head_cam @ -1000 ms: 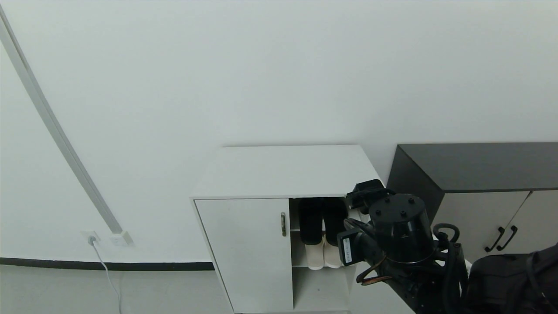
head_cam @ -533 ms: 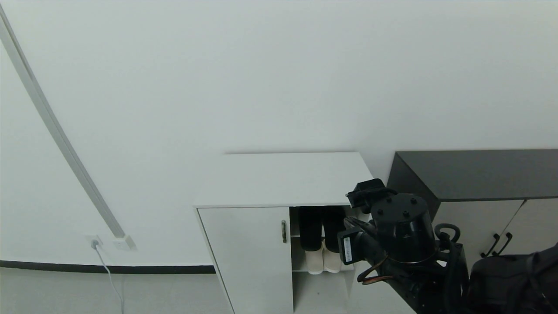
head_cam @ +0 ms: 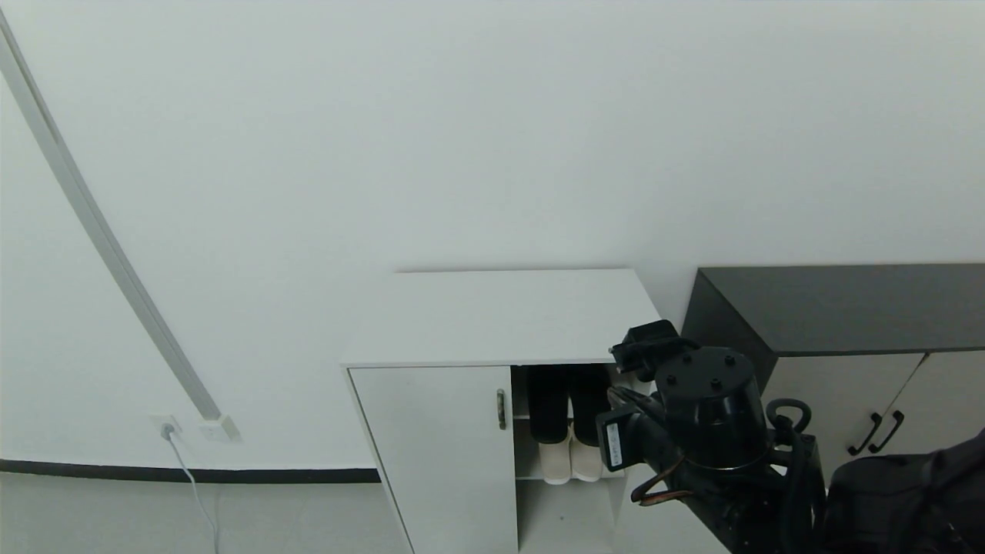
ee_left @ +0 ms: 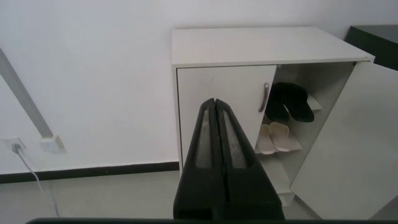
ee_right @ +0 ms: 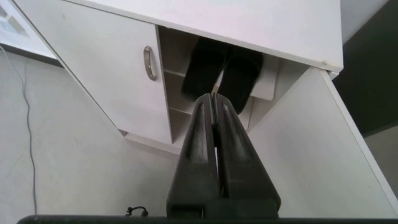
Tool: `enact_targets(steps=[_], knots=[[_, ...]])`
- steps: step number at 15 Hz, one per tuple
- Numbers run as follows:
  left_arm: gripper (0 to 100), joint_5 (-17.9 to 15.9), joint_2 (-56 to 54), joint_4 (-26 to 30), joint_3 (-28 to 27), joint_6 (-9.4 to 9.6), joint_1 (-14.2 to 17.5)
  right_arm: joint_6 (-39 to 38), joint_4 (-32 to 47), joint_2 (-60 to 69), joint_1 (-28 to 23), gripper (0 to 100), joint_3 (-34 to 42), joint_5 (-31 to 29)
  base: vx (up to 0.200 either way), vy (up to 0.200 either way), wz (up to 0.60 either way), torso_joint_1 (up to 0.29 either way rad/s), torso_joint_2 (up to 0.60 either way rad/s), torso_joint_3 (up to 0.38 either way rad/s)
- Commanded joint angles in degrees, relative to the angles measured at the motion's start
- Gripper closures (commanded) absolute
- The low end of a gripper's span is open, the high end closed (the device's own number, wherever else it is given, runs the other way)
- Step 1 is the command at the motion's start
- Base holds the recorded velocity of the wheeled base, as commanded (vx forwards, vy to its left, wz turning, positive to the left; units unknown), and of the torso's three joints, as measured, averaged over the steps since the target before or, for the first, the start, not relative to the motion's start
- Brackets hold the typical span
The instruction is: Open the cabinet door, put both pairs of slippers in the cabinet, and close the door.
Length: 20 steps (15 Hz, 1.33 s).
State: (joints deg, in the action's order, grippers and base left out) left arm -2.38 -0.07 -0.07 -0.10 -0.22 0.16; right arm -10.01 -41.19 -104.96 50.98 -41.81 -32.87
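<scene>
Wall (head_cam: 492,115); white cabinet (ee_left: 261,43) ajar; blk slippers (ee_left: 292,104), white slippers (ee_left: 278,137); L gripper (ee_left: 214,101), R gripper (ee_right: 213,96) clamped

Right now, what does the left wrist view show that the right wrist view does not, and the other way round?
Extra in the left wrist view: the white slippers just below the black slippers, the wall socket, and the left tool, shut. Extra in the right wrist view: the right tool, shut, pointing toward the black pair. Shared: the cabinet, the closed left door with its handle, the open right door, and the black slippers.
</scene>
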Motion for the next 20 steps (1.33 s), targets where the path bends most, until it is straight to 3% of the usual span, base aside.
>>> enact_targets(steps=[1, 6, 15, 20], knots=[[100, 0.0, 0.07, -0.01, 0.01, -0.04, 0.02, -0.01, -0.03, -0.33, 0.0, 100, -0.02, 0.08, 0.0, 0.0, -0.6, 0.002, 0.0, -0.002], [100, -0.08, 0.07, -0.01, 0.01, -0.04, 0.02, 0.08, -0.12, -0.24, -0.18, 100, 0.07, -0.09, 0.0, 0.0, -0.6, 0.006, 0.0, 0.0], [100, 0.0, 0.07, -0.01, 0.01, 0.04, 0.02, 0.52, -0.64, -0.33, -0.8, 100, 0.33, -0.09, 0.0, 0.0, 0.0, 0.0, 0.0, 0.0], [100, -0.08, 0.07, -0.01, 0.01, 0.04, 0.02, 0.78, -1.52, -0.95, -0.8, 100, 0.33, -0.09, -0.2, 0.0, 0.0, 0.008, 0.0, 0.001]])
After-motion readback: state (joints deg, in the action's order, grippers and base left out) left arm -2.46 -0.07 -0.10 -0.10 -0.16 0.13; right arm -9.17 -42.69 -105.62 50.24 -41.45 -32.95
